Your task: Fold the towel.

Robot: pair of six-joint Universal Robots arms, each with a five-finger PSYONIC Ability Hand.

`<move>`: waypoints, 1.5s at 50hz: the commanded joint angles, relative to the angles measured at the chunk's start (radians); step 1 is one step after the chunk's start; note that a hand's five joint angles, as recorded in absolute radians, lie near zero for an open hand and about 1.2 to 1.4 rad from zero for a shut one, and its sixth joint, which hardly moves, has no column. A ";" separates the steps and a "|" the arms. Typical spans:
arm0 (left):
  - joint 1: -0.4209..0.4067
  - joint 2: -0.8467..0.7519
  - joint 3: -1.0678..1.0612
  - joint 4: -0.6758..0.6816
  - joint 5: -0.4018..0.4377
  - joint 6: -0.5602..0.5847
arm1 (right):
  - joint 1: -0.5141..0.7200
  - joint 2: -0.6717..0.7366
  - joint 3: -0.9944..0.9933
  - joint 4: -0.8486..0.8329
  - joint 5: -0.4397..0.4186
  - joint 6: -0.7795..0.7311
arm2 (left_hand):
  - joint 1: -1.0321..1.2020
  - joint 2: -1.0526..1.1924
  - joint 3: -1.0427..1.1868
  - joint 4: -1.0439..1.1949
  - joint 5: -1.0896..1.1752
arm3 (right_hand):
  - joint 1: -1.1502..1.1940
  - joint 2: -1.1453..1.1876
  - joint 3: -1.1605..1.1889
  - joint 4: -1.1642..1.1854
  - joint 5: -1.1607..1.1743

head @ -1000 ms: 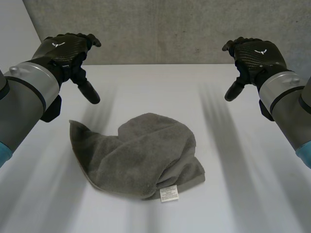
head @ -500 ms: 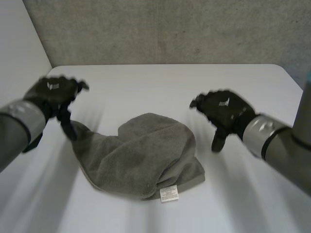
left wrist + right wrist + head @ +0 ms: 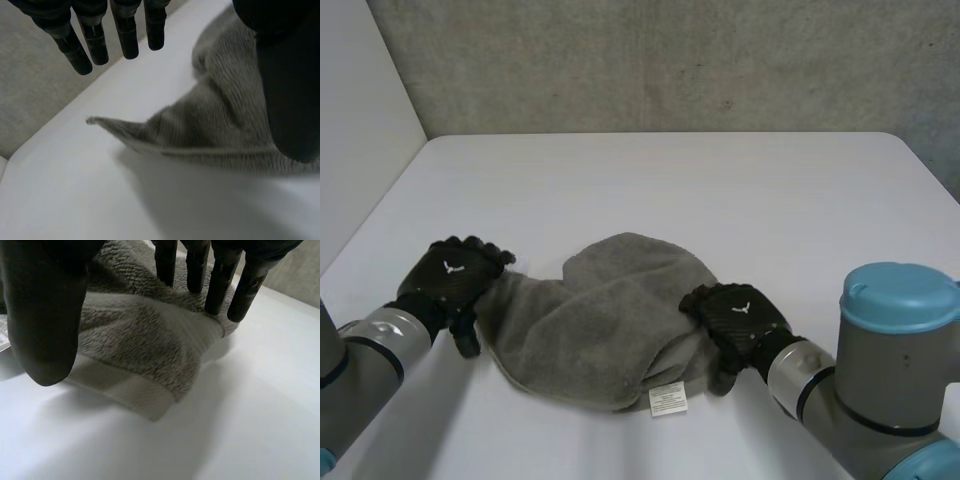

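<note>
1. The towel (image 3: 610, 315) lies in a rumpled heap in the middle of the table (image 3: 720, 190), its white label (image 3: 668, 399) at the heap's 6 o'clock edge.
2. The step in hand looks like taking hold of two corners so the heap can be pulled flat before any fold. To do it well, each hand should pinch a single layer close to the hem, not a bunch. Both should then lift together and draw apart towards 9 and 3 o'clock until the cloth is taut.
3. The left hand (image 3: 455, 280) sits at the towel's 9 o'clock corner. In its wrist view the fingers (image 3: 127, 35) hang straight and spread above the table. The pointed corner (image 3: 107, 122) lies below them, apart from their tips. The thumb (image 3: 290, 90) is over the cloth and may rest on it, but the view is too soft to be sure. Nothing is pinched yet.
4. The right hand (image 3: 735, 318) is at the towel's 4 o'clock edge. Its fingers (image 3: 217, 285) are straight, with their tips at the pile. The thumb (image 3: 42, 315) hangs apart from them beside the pale hem (image 3: 130, 390). It too is spread and grips nothing.
</note>
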 commanded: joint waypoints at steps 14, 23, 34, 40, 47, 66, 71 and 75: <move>-0.019 -0.130 0.003 0.013 -0.010 0.210 | -0.083 -0.042 -0.038 -0.092 0.086 -0.003 | -0.006 -0.003 0.010 -0.017 -0.142 | 1.087 1.099 1.093 1.094 1.077; -0.091 -0.136 0.014 0.145 -0.016 0.201 | -0.289 -0.049 -0.058 -0.079 0.034 -0.008 | 0.343 0.346 0.360 0.332 0.208 | 1.087 1.099 1.093 1.094 1.077; -0.215 -0.202 0.035 0.283 -0.027 0.204 | -0.344 -0.035 -0.087 -0.044 -0.040 -0.006 | 0.481 0.483 0.497 0.470 0.345 | 1.087 1.099 1.093 1.094 1.077; -0.240 -0.239 0.055 0.294 -0.063 0.205 | -0.335 -0.032 -0.086 -0.044 -0.041 -0.008 | 0.568 0.571 0.585 0.558 0.433 | 1.087 1.099 1.093 1.094 1.077; -0.243 -0.237 0.113 0.295 -0.071 0.208 | -0.330 -0.029 -0.128 -0.053 -0.049 -0.009 | 1.121 1.123 1.137 1.110 0.985 | 1.087 1.099 1.093 1.094 1.077; -0.300 -0.079 0.660 0.422 -0.471 -0.129 | -0.324 -0.082 -0.523 -0.358 -0.151 0.116 | 1.121 1.123 1.137 1.110 0.985 | 1.087 1.099 1.093 1.094 1.077; -0.307 -0.004 0.481 0.367 -0.441 -0.160 | -0.332 -0.040 -0.555 -0.008 -0.254 0.118 | 1.121 1.123 1.137 1.110 0.985 | 1.087 1.099 1.093 1.094 1.077; -0.309 0.000 0.354 0.361 -0.389 -0.160 | -0.332 0.025 -0.564 0.158 -0.313 0.052 | 1.121 1.123 1.137 1.110 0.985 | 1.087 1.099 1.093 1.094 1.077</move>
